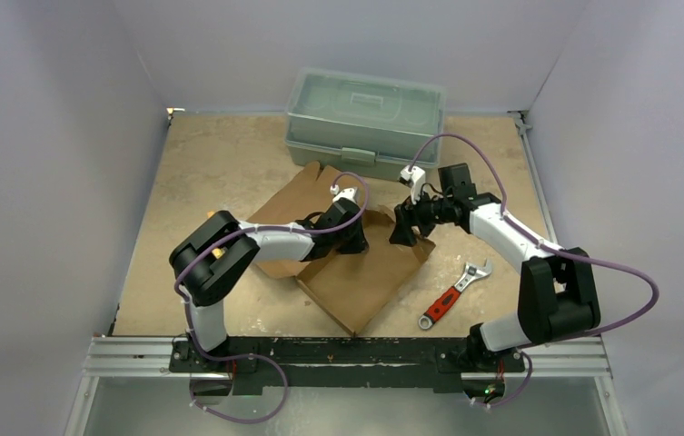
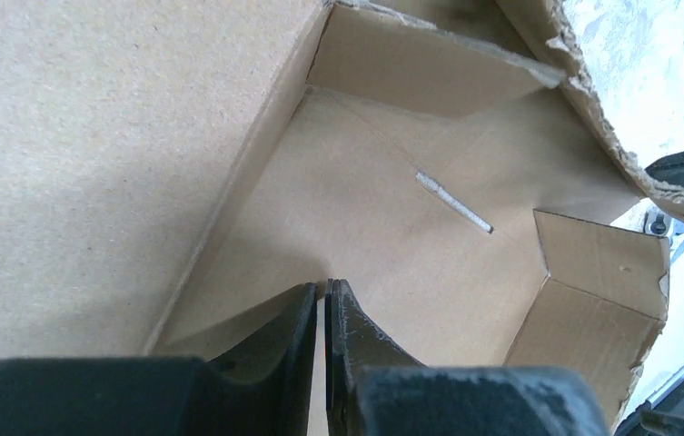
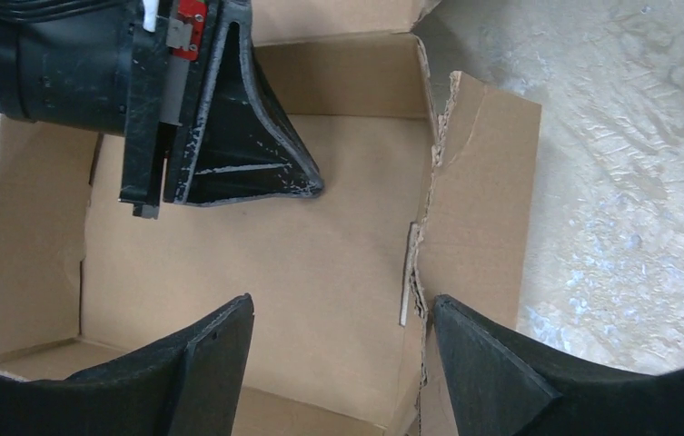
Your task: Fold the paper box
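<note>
The brown paper box (image 1: 356,277) lies partly folded in the middle of the table, with several flaps raised. My left gripper (image 1: 353,238) is shut and empty; its tips (image 2: 324,289) rest on the box's inner floor (image 2: 392,245), close to a raised side wall (image 2: 120,154). My right gripper (image 1: 406,232) is open. In the right wrist view its jaws (image 3: 342,304) stand wide apart above the box's floor (image 3: 302,263), with a torn side flap (image 3: 483,200) by the right finger (image 3: 483,363). The left gripper (image 3: 238,136) shows there too, over the floor.
A grey-green plastic toolbox (image 1: 365,113) stands at the back, just behind the cardboard. A red-handled adjustable wrench (image 1: 454,292) lies on the table to the right of the box. The tabletop (image 1: 202,173) is walled in at the left, back and right.
</note>
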You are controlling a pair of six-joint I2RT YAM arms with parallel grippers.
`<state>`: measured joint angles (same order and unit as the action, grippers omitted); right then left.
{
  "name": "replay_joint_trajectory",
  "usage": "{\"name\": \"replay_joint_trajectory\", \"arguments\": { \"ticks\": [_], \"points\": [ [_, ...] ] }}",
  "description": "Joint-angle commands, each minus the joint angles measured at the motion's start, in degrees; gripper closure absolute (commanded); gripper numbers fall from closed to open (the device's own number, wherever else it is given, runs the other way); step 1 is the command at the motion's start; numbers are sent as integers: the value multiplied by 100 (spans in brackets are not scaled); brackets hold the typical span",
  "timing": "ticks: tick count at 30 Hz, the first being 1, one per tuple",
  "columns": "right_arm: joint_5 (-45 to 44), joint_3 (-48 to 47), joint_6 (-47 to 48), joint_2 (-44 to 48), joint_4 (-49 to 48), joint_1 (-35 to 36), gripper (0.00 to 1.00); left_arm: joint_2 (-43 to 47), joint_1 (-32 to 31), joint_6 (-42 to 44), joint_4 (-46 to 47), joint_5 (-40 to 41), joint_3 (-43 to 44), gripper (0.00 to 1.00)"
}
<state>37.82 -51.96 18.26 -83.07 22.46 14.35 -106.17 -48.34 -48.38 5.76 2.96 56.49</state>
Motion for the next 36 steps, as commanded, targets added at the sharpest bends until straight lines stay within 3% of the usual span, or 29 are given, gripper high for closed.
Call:
{"name": "replay_joint_trajectory", "arguments": {
  "ticks": [1,7,13,18,28,36],
  "points": [
    [329,-142,63,8,31,15,25,-125,42,140,-14,29,86,92],
    [542,-225,4,-89,47,-4,26,-131,61,150,-12,27,66,93],
    [-994,-3,-21,245,-356,-34,30,-140,64,160,12,-9,38,93],
    [-1304,-7,11,159,-392,-3,46,-144,70,179,21,-45,41,93],
    [-1440,-26,-13,164,-433,66,100,-178,78,193,35,-98,52,93],
    [-902,68,-16,615,-539,111,100,-207,78,199,49,-133,57,94]
  ]
}}
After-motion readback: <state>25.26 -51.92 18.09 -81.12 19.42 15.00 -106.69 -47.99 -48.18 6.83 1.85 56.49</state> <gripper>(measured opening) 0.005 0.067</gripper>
